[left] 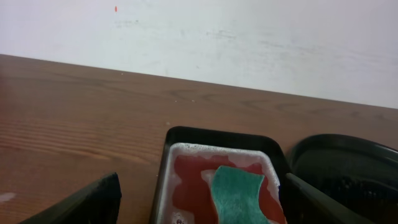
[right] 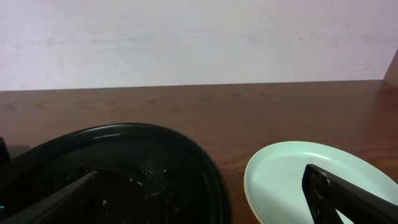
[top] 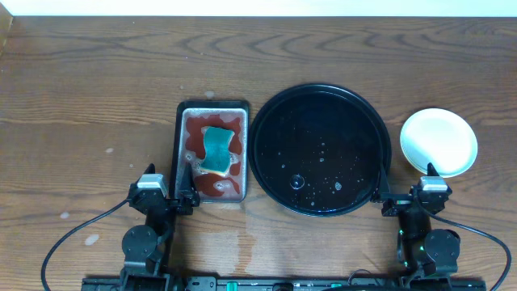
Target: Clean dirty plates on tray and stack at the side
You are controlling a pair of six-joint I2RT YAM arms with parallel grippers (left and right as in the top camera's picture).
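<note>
Overhead: tray (top: 260, 121) holds droplets only, no plates. Plates (top: 439, 142) piled off tray at its 3 o'clock, 1 o'clock from right gripper (top: 406, 183); right arm nearer.

Left wrist: left gripper (left: 199, 211) wide, empty; sponge (left: 236, 190) at 2 o'clock.

Right wrist: jaws wide, empty; plates at 2 o'clock.

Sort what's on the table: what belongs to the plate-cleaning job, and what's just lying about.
Job: tray, plates stacked beside it, sponge, pan of reddish liquid.
Lying about: only damp marks on the table.
</note>
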